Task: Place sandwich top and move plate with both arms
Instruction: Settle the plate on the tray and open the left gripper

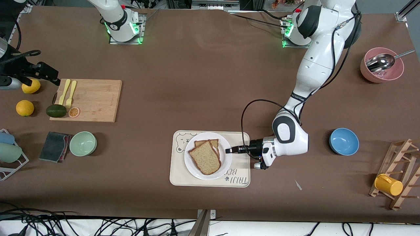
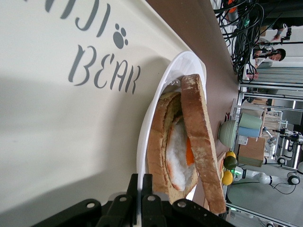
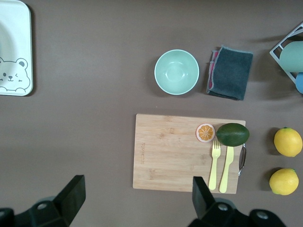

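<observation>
On cream rectangular bear-print tray point(image 1: 210, 180), mid-table: round white plate point(image 1: 224, 163) is carrying the sandwich, w/ left gripper point(image 1: 228, 150) pinching plate rim.

Plain light-brown speckled bread slice w/ darker crust (sandwich top) point(image 1: 204, 157) is lying tilted on the egg-bearing lower slice point(image 1: 214, 143), offset toward front cam; left wrist view is showing fried egg point(image 2: 182, 153) betw. both slices. Left gripper fingers point(image 2: 134, 196) are sitting nearly closed, clamping plate edge at the left arm's end. Right gripper point(image 3: 135, 201) is waiting wide open, holding nothing, over bare table by the wooden cutting board point(image 3: 180, 151); pale green bowl point(image 3: 176, 72) and dark grey cloth point(image 3: 230, 72) are lying nearer front cam than board.
</observation>
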### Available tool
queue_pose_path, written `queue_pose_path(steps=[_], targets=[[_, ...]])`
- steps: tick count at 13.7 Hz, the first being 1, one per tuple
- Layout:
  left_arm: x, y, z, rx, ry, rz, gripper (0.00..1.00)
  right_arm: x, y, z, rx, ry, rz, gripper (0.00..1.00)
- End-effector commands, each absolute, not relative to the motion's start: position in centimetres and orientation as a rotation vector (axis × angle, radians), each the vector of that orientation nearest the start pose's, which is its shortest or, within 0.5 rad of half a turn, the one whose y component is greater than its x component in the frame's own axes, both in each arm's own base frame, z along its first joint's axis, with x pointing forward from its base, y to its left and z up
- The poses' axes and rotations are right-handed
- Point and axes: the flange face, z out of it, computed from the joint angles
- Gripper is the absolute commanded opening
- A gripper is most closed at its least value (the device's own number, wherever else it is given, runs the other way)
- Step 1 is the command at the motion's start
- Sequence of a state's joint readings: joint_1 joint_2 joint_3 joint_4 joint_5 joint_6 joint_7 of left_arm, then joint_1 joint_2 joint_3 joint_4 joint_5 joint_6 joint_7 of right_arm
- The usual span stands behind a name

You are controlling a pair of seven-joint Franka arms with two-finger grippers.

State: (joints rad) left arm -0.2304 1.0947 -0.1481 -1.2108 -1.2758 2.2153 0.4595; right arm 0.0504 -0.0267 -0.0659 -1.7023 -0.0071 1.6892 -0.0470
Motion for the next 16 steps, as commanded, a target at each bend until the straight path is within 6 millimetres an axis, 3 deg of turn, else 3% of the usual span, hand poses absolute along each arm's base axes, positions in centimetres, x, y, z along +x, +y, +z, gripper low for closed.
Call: queue_pose_path(steps=[1,2,5,7,12,14,15,16], targets=[[70.9,-28.5,12.5,2.015,0.152,0.0,0.31,55.1,-1.0,58.9,-3.147,-0.042,-0.017,1.0],[70.9,-28.3,12.4,2.015,0.162,0.0,0.4,55.1,-1.0,58.9,-3.147,-0.042,-0.017,1.0],[70.9,-28.0,12.8,2.011,0.168,0.003,0.46,55.1,-1.1,58.9,-3.147,-0.04,-0.017,1.0],[71.5,-27.4,14.3,2.004,0.164,0.015,0.51,55.1,-1.0,58.9,-3.147,-0.045,-0.017,1.0],[70.9,-24.8,17.2,2.012,0.124,-0.03,0.53,55.1,-1.0,58.9,-3.147,-0.045,-0.017,1.0],[70.5,-24.0,17.1,2.066,0.099,-0.054,0.54,55.1,-1.0,58.9,-3.147,-0.045,-0.017,1.0],[70.7,-22.1,17.4,2.089,0.096,-0.053,0.55,55.1,-1.0,58.9,-3.147,-0.045,-0.014,1.0],[70.5,-21.5,18.7,2.114,0.061,-0.068,0.58,55.1,-1.0,58.9,-3.147,-0.045,-0.017,1.0]])
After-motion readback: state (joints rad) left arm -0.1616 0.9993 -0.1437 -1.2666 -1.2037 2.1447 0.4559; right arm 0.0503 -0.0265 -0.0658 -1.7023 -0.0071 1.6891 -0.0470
